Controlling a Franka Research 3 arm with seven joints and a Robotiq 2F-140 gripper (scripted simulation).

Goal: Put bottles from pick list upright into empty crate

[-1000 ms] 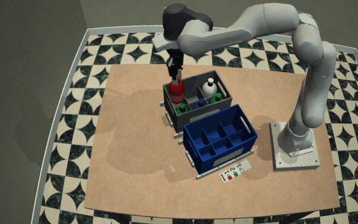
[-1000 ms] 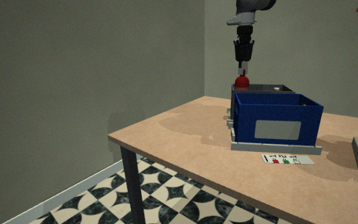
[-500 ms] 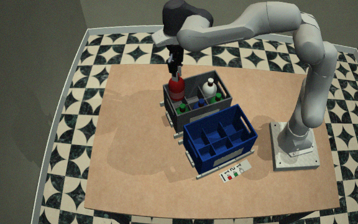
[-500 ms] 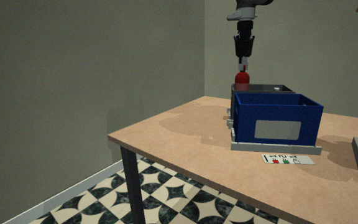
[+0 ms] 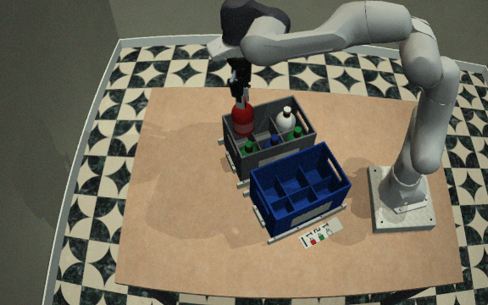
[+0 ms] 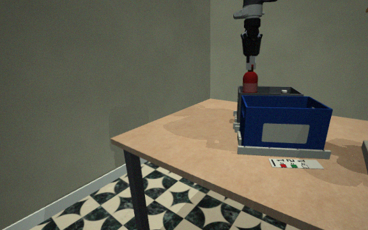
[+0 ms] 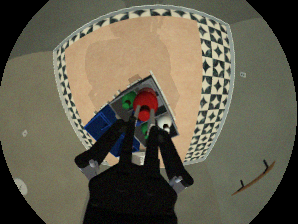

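My gripper [image 5: 241, 99] is shut on the neck of the red bottle [image 5: 242, 119] and holds it upright, partly above the far left cell of the grey crate [image 5: 268, 135]. The same gripper [image 6: 250, 67] and red bottle [image 6: 250, 82] show in the exterior view, and the bottle [image 7: 144, 104] shows between the fingers in the wrist view. The grey crate still holds a white bottle [image 5: 285, 119], two green bottles [image 5: 248, 147] [image 5: 296, 133] and a blue bottle [image 5: 274, 140]. The blue crate [image 5: 300, 192] in front of it is empty. The pick list [image 5: 321, 232] lies at its near side, with red and green marks.
The arm's base plate [image 5: 402, 199] stands to the right of the blue crate. Both crates sit between small grey rails on the wooden table. The table's left end holds nothing.
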